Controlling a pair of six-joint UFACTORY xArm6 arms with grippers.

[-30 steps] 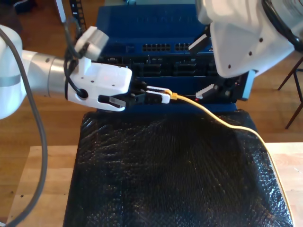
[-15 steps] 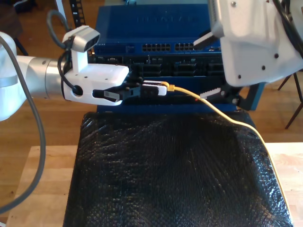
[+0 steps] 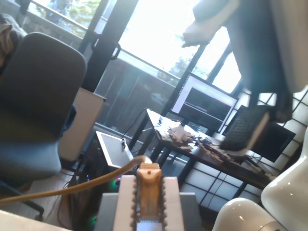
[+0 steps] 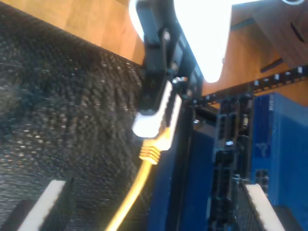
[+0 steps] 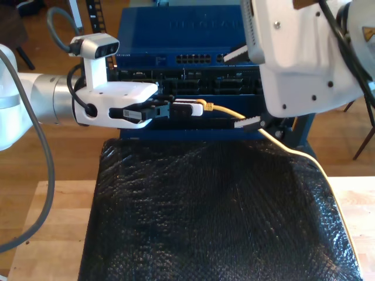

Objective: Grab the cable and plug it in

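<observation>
The cable [image 5: 293, 153] is pale yellow and runs from the exterior view's right edge, over the black mat, up to its yellowish boot [image 5: 212, 108]. My first gripper [image 5: 196, 108], on the arm at the exterior view's left, is shut on the plug end and holds it level just in front of the dark port row of the blue network switch [image 5: 181, 29]. In the first wrist view the boot [image 3: 148, 185] sits between the ribbed pads [image 3: 126, 204]. My second gripper [image 5: 241, 88] hangs open just beyond the boot, its fingertips [image 4: 48, 202] spread wide apart around the cable [image 4: 130, 197].
A black textured mat [image 5: 217, 216] covers the wooden table [image 5: 53, 222] in front of the stacked blue switches. The bulky white body of the second arm [image 5: 304, 52] hangs over the switch at the exterior view's upper right.
My first gripper has rolled its wrist upright and carried the plug slightly up and closer to the switch front. The second arm has slid toward the exterior view's left.
</observation>
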